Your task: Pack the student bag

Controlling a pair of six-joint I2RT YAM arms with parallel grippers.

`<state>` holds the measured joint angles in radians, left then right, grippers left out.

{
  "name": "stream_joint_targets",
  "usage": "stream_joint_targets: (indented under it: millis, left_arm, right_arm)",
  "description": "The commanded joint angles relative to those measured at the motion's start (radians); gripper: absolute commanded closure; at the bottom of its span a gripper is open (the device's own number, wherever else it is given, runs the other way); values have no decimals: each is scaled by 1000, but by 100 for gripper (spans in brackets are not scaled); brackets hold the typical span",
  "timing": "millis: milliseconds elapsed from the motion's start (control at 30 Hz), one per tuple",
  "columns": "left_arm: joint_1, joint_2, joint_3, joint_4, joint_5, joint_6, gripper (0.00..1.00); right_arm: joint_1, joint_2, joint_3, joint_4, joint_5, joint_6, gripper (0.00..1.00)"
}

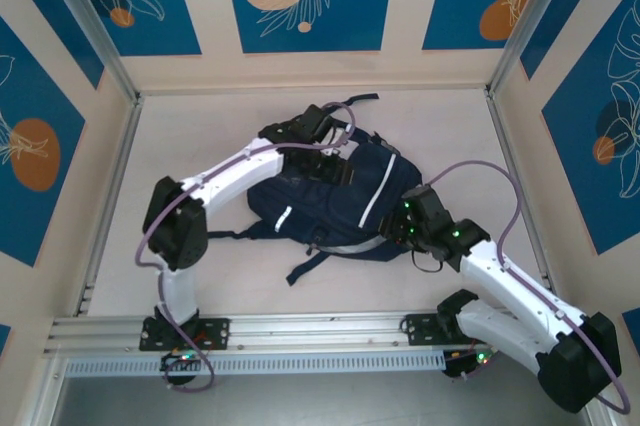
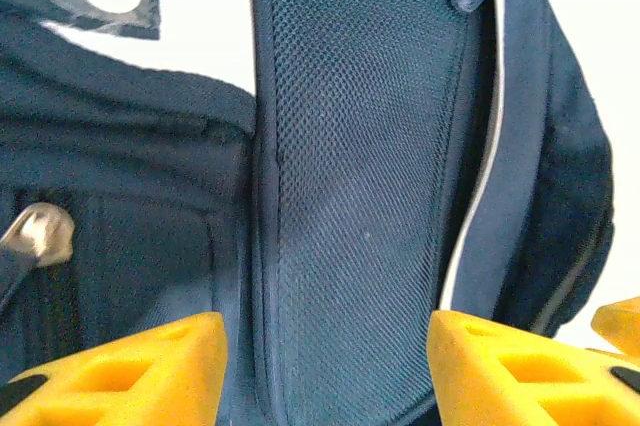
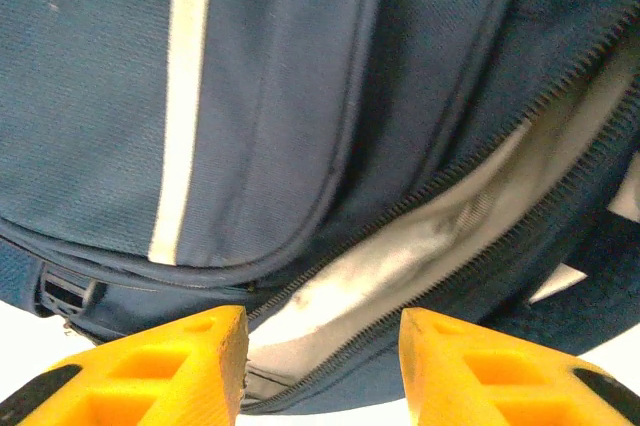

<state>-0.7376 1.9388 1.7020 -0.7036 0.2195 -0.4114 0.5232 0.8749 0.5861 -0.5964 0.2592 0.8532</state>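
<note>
Yellow fingers [image 3: 180,366] of the right gripper [image 3: 322,366] stand spread apart, holding nothing, just before a half-open zip [image 3: 430,236] of the student bag [image 1: 330,196]. Through the gap between the zipper teeth I see light grey lining; whether something lies inside, I cannot tell. Beside the zip runs a white stripe [image 3: 180,96], and a small buckle [image 3: 65,294] sits at the bag's lower edge. The left gripper [image 2: 325,371] is also spread, its fingers on both sides of a navy mesh panel [image 2: 360,196] without pinching it; a metal zipper pull [image 2: 40,231] hangs to the left. The bag lies flat near the middle of the table [image 1: 220,276], with thin straps [image 1: 300,271] trailing toward the near rail [image 1: 300,331]. Bare table surface is open to the left of the bag and beyond it, and the bag is well apart from the side walls.
</note>
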Motion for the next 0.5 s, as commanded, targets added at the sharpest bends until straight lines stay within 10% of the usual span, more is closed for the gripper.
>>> stream_joint_targets:
  millis: [0, 467]
  left_arm:
    - [-9, 55, 106, -63, 11, 78, 45]
    - [-13, 288, 297, -188, -124, 85, 44]
  right_arm:
    - [-8, -41, -34, -41, 31, 48, 55]
    - [-26, -45, -99, -23, 30, 70, 55]
